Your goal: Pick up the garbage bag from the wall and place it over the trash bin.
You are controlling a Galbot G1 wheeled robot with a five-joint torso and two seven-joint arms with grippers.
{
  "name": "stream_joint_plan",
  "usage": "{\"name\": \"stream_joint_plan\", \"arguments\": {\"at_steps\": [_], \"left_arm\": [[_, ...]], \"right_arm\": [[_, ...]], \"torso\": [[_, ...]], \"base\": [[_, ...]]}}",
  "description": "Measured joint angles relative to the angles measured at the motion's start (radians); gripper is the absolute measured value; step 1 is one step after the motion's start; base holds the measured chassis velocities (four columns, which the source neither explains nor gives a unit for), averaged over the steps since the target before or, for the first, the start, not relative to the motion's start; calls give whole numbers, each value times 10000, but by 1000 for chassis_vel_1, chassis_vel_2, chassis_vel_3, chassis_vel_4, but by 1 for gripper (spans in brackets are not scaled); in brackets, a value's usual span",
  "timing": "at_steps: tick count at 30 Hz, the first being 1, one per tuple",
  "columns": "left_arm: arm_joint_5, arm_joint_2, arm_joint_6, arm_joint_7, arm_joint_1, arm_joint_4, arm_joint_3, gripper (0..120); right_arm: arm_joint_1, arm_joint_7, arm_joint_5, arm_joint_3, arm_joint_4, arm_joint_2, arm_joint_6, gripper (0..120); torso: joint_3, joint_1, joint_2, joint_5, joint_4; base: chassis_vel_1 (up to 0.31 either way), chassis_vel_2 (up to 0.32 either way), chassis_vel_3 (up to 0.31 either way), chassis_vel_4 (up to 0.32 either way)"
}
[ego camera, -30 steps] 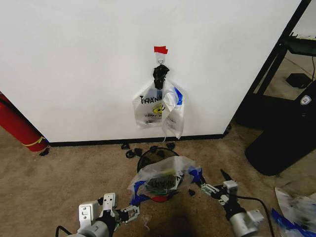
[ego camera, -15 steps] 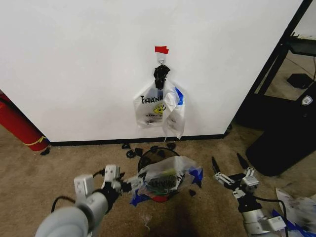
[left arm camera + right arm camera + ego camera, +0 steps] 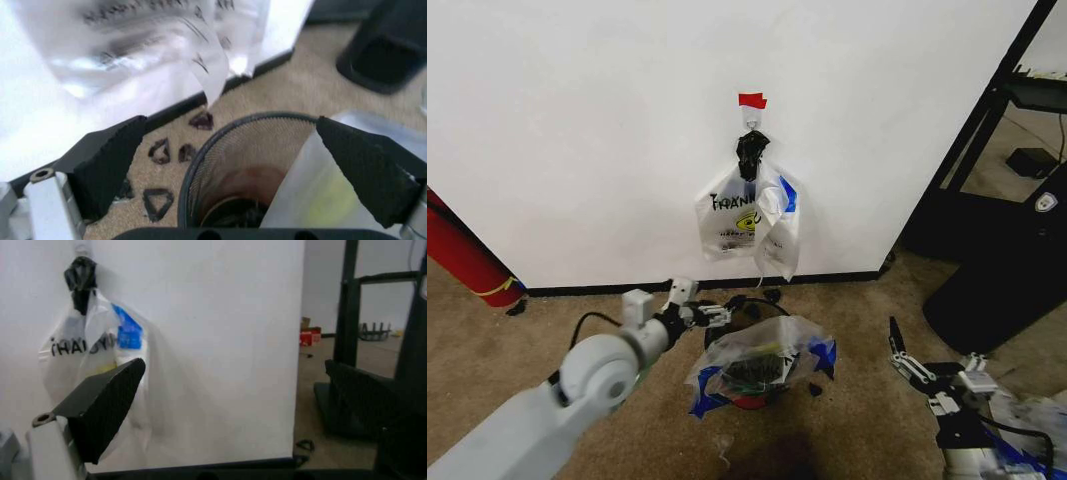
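Crinkly clear plastic — the garbage bag [image 3: 762, 360] — lies draped over the trash bin [image 3: 749, 372], one bag on one bin, on the carpet [image 3: 547, 350] just out from the wall [image 3: 607, 120]. You can see it covers the near side of the rim; at 12 o'clock of the bin the dark mesh rim is bare.

Your left gripper [image 3: 710, 314] hangs at about 11 o'clock of the bin, right over that bare rim. In the left wrist view its two fingers [image 3: 110, 160] are spread wide, the rim [image 3: 227, 130] and an edge of the bag [image 3: 333, 195] between them, nothing held.

Your right gripper [image 3: 932, 372] sits well off at 3 o'clock of the bin, high over the carpet. Its two fingers [image 3: 100, 400] stand wide apart too, with nothing between them — that wrist camera looks at the wall.

On the wall, one hook [image 3: 751, 118] under one red tape strip [image 3: 752, 100] carries the bunch of printed bags [image 3: 752, 222], tied by a black knot [image 3: 751, 150]; I can't count them. Several small black bits [image 3: 692, 308] lie by the baseboard [image 3: 597, 289]. One red cylinder [image 3: 462, 255] with a yellow band leans at 9 o'clock.
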Motion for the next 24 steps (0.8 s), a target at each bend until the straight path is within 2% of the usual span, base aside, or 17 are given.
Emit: {"name": "stream_joint_plan", "arguments": {"at_steps": [3, 5, 7, 9, 13, 17, 24], "left_arm": [[-136, 78, 411, 275, -597, 315, 384, 100], [-765, 116, 1016, 343, -1337, 584, 757, 100], [-1021, 108, 1188, 331, -1556, 674, 874, 99], [-1717, 21, 1626, 192, -2213, 1066, 1247, 99], [-2407, -174, 2105, 88, -3178, 2045, 1980, 98], [-2580, -198, 2299, 286, -3543, 2334, 2439, 97], [-2093, -456, 2481, 417, -3926, 2891, 3145, 93]], "right_arm": [[-137, 2, 59, 8, 0, 192, 131, 100], [-277, -4, 125, -39, -17, 341, 249, 100], [-313, -13, 128, -68, -45, 375, 316, 100], [-343, -81, 126, -119, -112, 413, 436, 100], [-289, -117, 122, -151, -114, 397, 403, 100], [-288, -105, 201, -147, -29, 354, 294, 100], [-344, -104, 280, -107, 188, 329, 195, 100]], "torso": [[0, 0, 0, 1, 1], [0, 0, 0, 0, 0], [0, 0, 0, 1, -1], [-1, 0, 0, 2, -2], [0, 0, 0, 1, -1], [-1, 0, 0, 2, 0], [-1, 0, 0, 3, -2]], "base": [[0, 0, 0, 0], [0, 0, 0, 0], [0, 0, 0, 0], [0, 0, 0, 0], [0, 0, 0, 0], [0, 0, 0, 0], [0, 0, 0, 0]]}}
